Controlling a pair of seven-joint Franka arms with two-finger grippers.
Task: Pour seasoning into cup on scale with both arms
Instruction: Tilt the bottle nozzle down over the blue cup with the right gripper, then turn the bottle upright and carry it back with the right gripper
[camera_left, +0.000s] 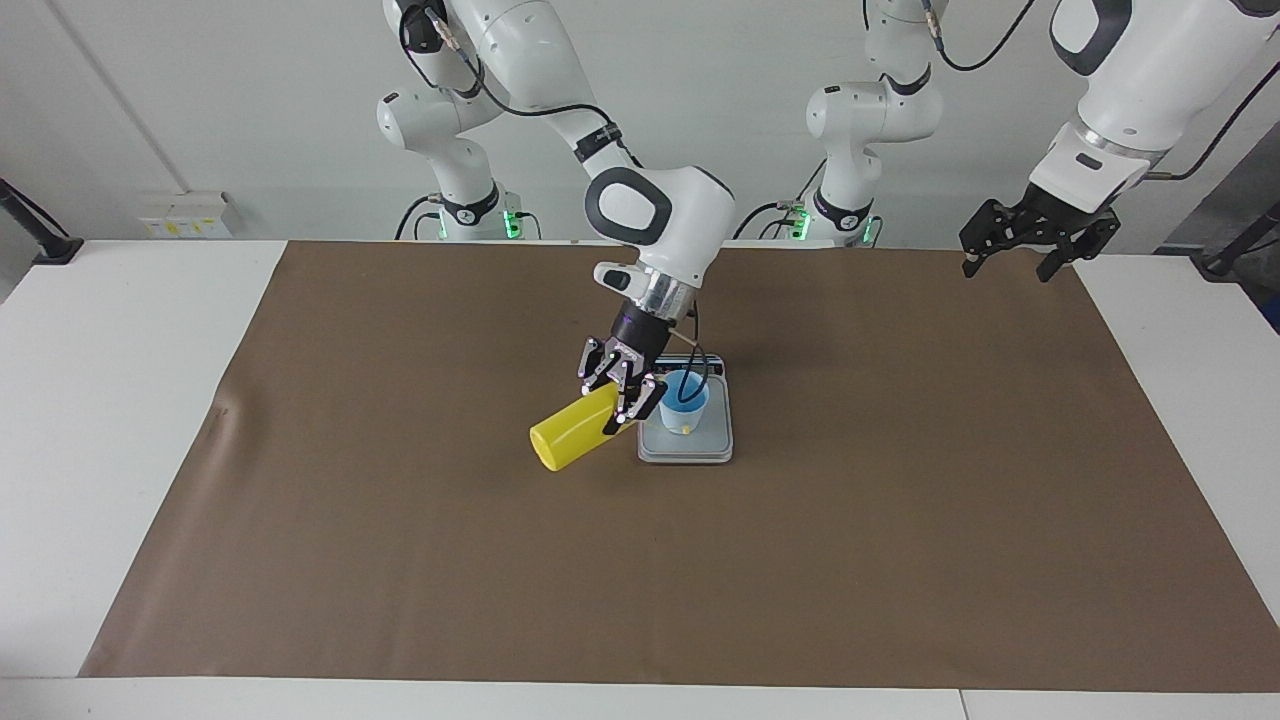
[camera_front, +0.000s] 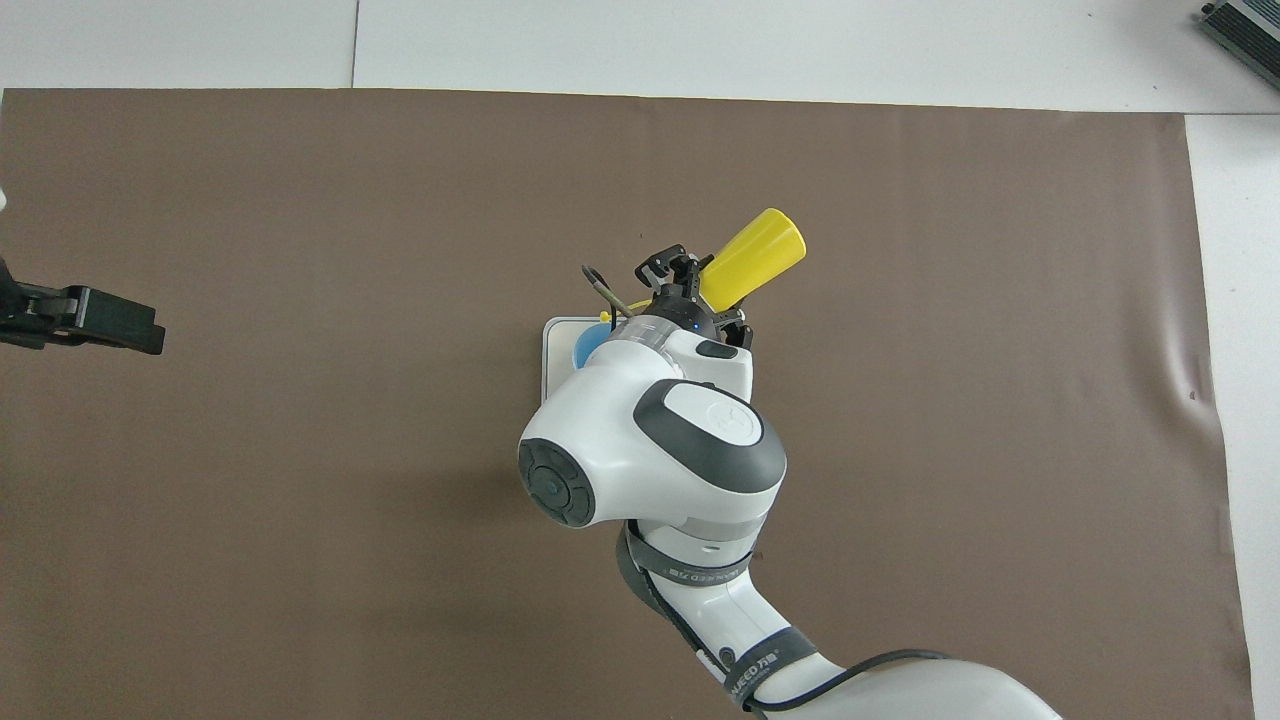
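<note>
The right arm (camera_left: 655, 215) reaches out from its base and bends down steeply at the wrist over the middle of the bench, its forearm filling the lower part of the overhead view. Its pincer (camera_left: 622, 395) points downward and slightly toward the right arm's end, fingers clamped tight on the bottle (camera_left: 570, 435), which it holds tilted. The left arm (camera_left: 1110, 95) waits, raised at its own end of the bench, its pincer (camera_left: 1012, 250) hanging in the air with fingers spread apart.

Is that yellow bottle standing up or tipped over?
Tipped. The right claw holds the bottle slanted, nozzle end toward the cup on the scale.
</note>
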